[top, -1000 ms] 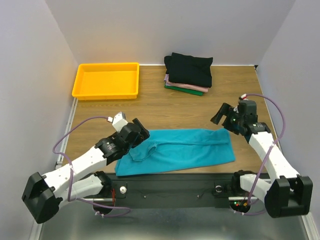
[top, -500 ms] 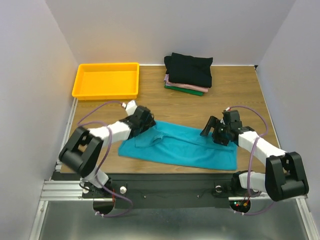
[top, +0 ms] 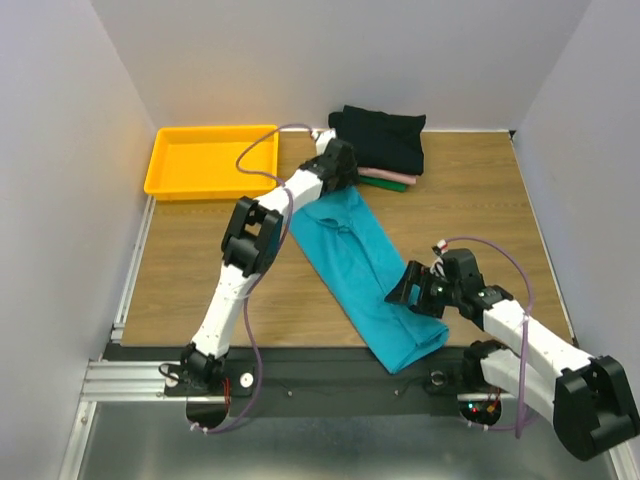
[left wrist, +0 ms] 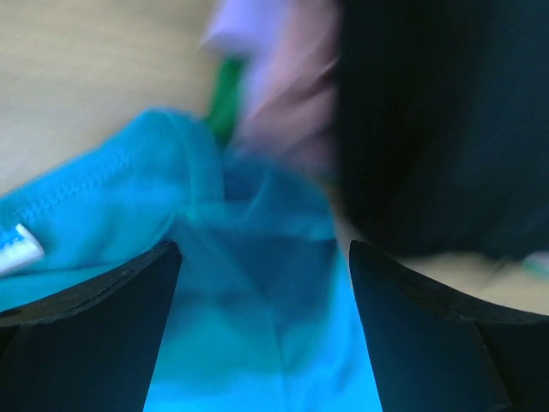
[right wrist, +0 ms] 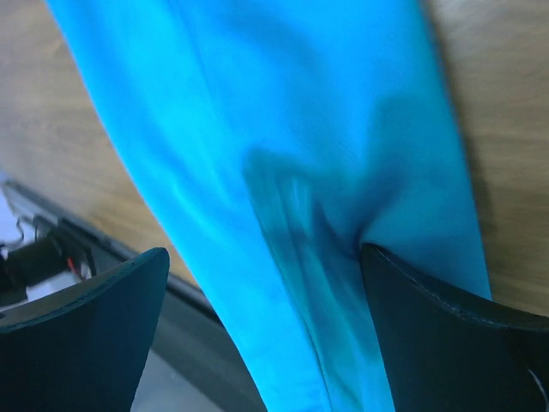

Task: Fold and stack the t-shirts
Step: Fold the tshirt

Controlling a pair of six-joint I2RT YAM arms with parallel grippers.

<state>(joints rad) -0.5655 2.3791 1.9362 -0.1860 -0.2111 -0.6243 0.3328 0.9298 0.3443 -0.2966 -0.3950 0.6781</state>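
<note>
Teal cloth lies between the fingers of my left gripper (left wrist: 263, 251), which stand wide apart with nothing pinched. That wrist view is blurred, yet it shows what the overhead cannot: a stitched hem and a white tag (left wrist: 17, 249) at 9 o'clock. From 11 to 2 o'clock it also shows the layers of the stack (top: 378, 150) edge-on: green t-shirt (left wrist: 225, 94), pink t-shirt (left wrist: 287, 94), black t-shirt (left wrist: 437, 129).

My right gripper (right wrist: 263, 253) is likewise spread, one finger either side of a dark crease in the cloth. Whether they press on it I cannot tell. Its camera also catches the table's front edge and some wiring (right wrist: 51, 249) at 8 o'clock.

Only the overhead gives the layout. The teal t-shirt (top: 365, 265) lies as a long strip on the wooden table (top: 480, 210), running from the stack at 12 o'clock to the front edge at 6. My left gripper is at its far end and my right near its front end. A yellow tray (top: 212, 190) sits at 10 o'clock.
</note>
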